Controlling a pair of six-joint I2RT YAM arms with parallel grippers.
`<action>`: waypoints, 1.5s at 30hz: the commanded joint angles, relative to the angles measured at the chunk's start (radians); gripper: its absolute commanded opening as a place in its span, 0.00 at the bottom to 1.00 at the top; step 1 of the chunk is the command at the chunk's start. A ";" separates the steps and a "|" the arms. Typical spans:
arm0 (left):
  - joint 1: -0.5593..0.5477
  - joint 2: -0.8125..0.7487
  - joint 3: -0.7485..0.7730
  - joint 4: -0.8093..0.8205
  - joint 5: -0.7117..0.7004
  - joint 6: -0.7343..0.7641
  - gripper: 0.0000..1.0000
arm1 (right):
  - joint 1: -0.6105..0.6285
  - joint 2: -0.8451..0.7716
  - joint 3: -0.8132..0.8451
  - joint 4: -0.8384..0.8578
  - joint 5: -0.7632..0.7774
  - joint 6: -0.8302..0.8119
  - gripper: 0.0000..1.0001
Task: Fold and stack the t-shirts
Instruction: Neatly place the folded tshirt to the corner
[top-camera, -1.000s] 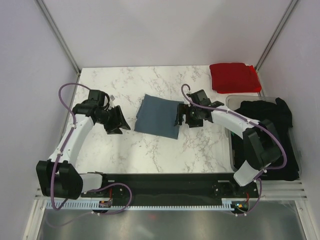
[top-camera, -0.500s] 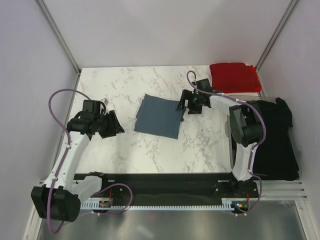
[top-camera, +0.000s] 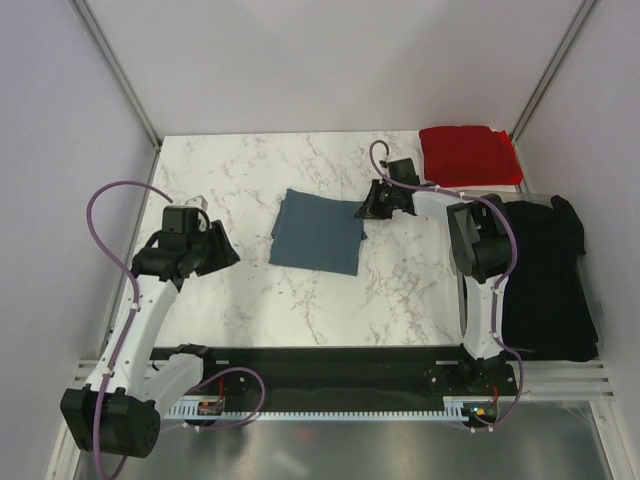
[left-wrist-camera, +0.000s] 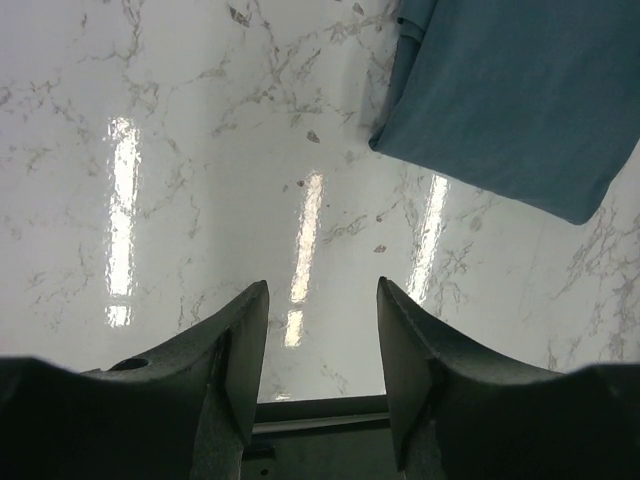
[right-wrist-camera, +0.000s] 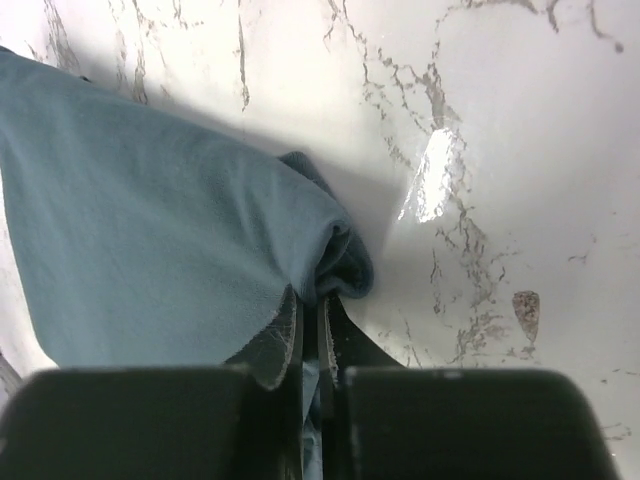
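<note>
A folded slate blue-grey t-shirt (top-camera: 318, 232) lies mid-table; it also fills the left of the right wrist view (right-wrist-camera: 150, 230) and the upper right of the left wrist view (left-wrist-camera: 520, 100). My right gripper (top-camera: 372, 208) is shut on that shirt's upper right corner, with cloth pinched between the fingers (right-wrist-camera: 312, 320). My left gripper (top-camera: 222, 252) hangs open to the left of the shirt, apart from it, with only marble between its fingers (left-wrist-camera: 322, 340). A folded red t-shirt (top-camera: 468, 154) rests at the far right corner. Black t-shirts (top-camera: 545, 275) are heaped at the right.
The black heap lies in a grey bin (top-camera: 466, 205) at the table's right edge. White marble tabletop (top-camera: 250, 170) is bordered by pale walls at the back and sides. A black rail (top-camera: 320, 365) runs along the near edge between the arm bases.
The right gripper moved up to the blue-grey shirt's upper right corner and closed on it. The left arm shifted a little to the left, still open.
</note>
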 joint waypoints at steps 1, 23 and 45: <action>0.000 -0.036 -0.002 0.038 -0.048 -0.022 0.54 | 0.001 0.020 0.028 0.005 -0.003 -0.033 0.00; 0.000 -0.073 -0.012 0.040 -0.071 -0.034 0.54 | -0.094 -0.148 0.475 -0.443 0.376 -0.493 0.00; 0.000 -0.068 -0.015 0.044 -0.073 -0.033 0.52 | -0.199 -0.162 0.791 -0.460 0.410 -0.702 0.00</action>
